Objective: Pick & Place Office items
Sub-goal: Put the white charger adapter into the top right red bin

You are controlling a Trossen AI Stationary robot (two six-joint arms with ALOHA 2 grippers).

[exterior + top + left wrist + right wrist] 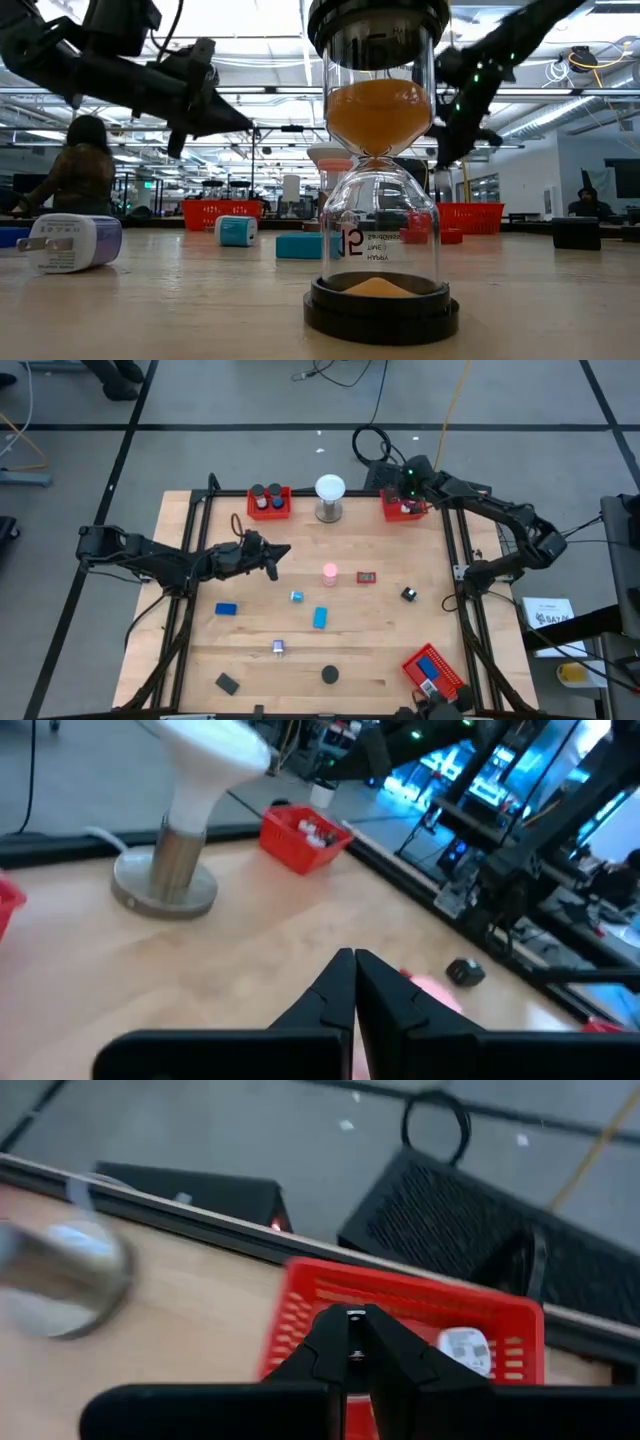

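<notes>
Scanning from your near edge: one red tray [434, 670] at the front right already holds a blue piece, but the black block [227, 683], black disc [330, 675], blue blocks [320, 618] and pink item [329, 571] lie loose mid-table. Your left gripper [272, 568] hangs above the boards, fingers together, nothing in them. Far back, your right gripper [408, 488] hovers pinched shut and empty over the rear right tray [391, 512]. Most sorting looks undone.

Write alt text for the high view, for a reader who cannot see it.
Overhead view of a wooden table: the left gripper, shut and empty, hangs over the left centre, while the right gripper, also shut, is over the back-right red tray. Small office items lie scattered mid-table, with a white globe between two back trays and a third tray front right.
</notes>
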